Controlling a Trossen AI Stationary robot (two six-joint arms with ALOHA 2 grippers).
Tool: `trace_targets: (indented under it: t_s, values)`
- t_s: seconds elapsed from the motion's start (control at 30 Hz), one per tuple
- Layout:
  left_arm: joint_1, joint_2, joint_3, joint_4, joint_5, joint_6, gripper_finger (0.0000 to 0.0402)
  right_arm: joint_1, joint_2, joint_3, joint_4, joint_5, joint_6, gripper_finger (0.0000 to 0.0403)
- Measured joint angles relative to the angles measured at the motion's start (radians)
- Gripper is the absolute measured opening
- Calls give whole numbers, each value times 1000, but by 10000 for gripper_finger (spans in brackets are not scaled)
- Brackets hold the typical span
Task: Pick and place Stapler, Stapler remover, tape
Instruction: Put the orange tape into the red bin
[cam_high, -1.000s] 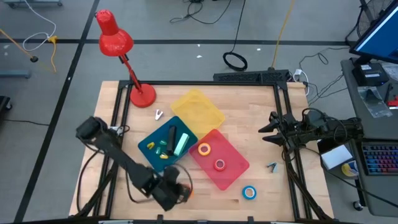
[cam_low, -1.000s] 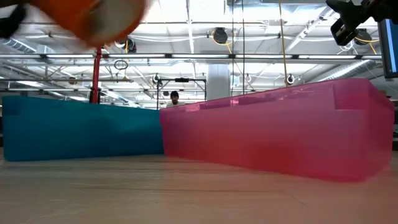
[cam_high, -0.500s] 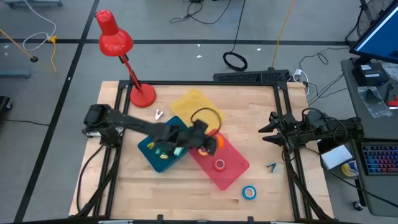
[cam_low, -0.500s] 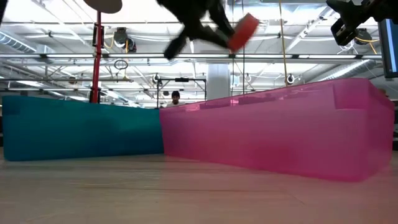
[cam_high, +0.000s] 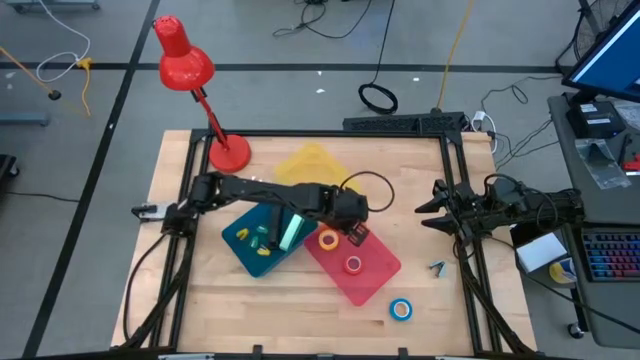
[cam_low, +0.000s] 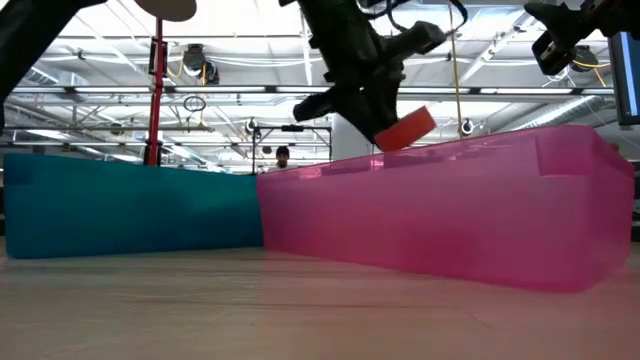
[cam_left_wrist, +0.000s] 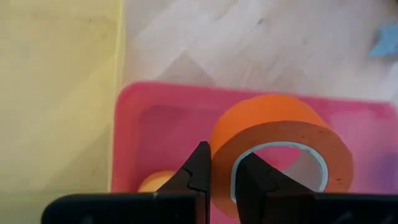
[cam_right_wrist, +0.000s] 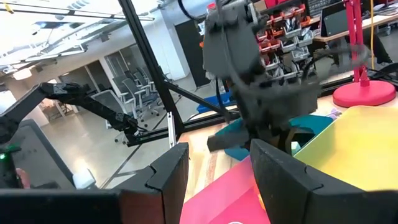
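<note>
While the left hand pinches the wall of an orange tape roll between its fingers, one finger inside the ring and one outside, the high view hides that grip under the dark arm and shows only a sliver of orange at the hand. The low view gives what the other views cannot: the roll hangs tilted in the air above the rim of the pink tray, not touching it. The left wrist view looks down into that pink tray, with the yellow tray beside it and a yellowish roll cut off by the finger.

From above, the pink tray holds a yellow roll and a red roll; a blue roll lies on the desk near its corner. The teal tray carries several small items (too small to name).

The right hand waits at the desk's right edge, fingers spread and empty. A small bluish object nearby is hard to make out.
</note>
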Motion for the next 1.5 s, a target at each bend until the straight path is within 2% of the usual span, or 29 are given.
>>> trace_targets:
  t_s: [0.37,0.67,0.93,1.5]
  values:
    - [0,107,11,-3,87,-50,34,0,0,0,-6,26,1,167]
    - [28,106,11,-6,85,-52,34,0,0,0,-6,26,6,167]
    - [31,106,-11,-6,72,-56,50,0,0,0,-6,25,6,167]
    - [29,106,-13,-8,113,-30,56,0,0,0,-6,21,6,167]
